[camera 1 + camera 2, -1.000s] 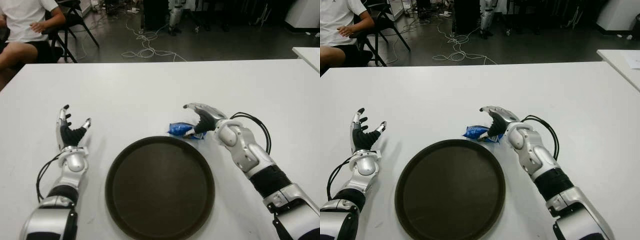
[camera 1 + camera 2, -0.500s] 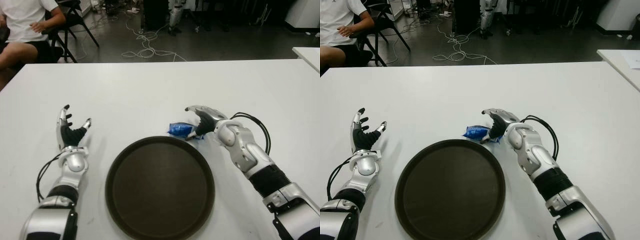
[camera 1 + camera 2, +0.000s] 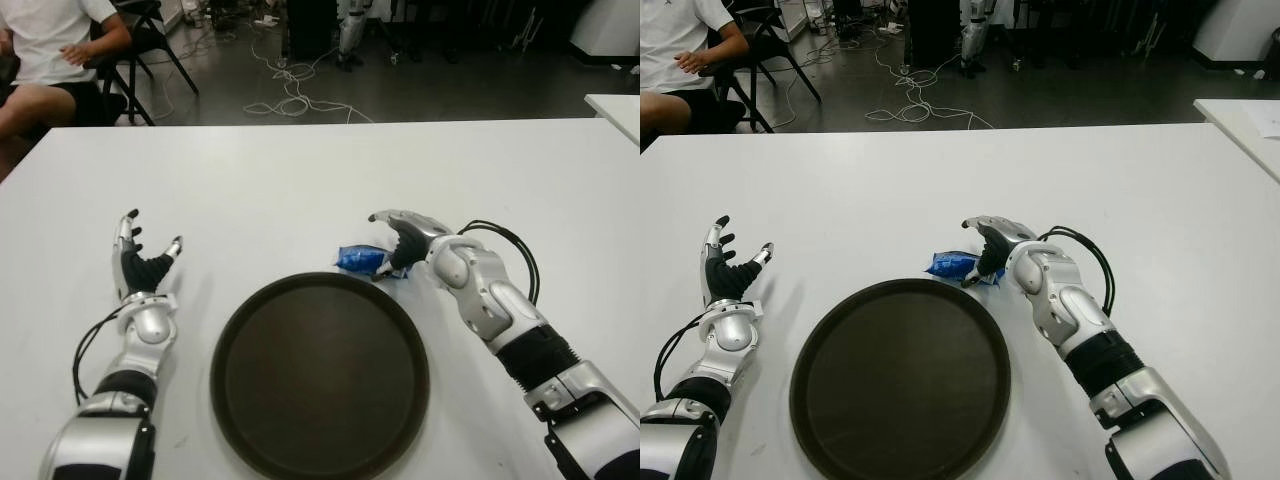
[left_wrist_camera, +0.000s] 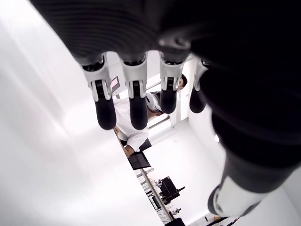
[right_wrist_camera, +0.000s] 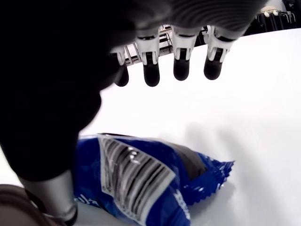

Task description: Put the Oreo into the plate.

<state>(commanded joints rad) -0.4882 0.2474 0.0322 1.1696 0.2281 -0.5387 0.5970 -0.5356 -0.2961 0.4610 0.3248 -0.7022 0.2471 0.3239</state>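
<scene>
Left eye view: Oreo [image 3: 360, 260], a small blue packet, lying on the white counter [image 3: 300, 180] just beyond the far rim of the dark round plate [image 3: 225, 340], not yet in it. Right hand [image 3: 405, 235] arched over the packet's right end, palm down, forearm reaching in from the lower right with a black cable looping off the wrist. Left hand [image 3: 140, 262] raised left of the plate, well apart from the packet, idle. Person seated on a chair beyond the far left corner of the counter.

Right eye view: same layout; packet touching or nearly touching the plate's rim, hard to say which. Thumb side of the right hand down by the packet's near edge.

Left wrist view: fingers [image 4: 134, 101] straight and spread, nothing between them.

Right wrist view: four fingers [image 5: 181, 66] extended above and past the packet, apart from it, thumb low beside the wrapper; not closed on anything. Wrapper crinkled, with a crimped seam at the end and a barcode panel facing up.

Likely light, thin and slippery, with brittle contents, so a gentle pinch across the packet's middle, thumb under the near edge and fingers over the far one, seems safest; squeezing hard risks cracking the biscuits, and a grip on the crimped end alone may let it swing or slip.
</scene>
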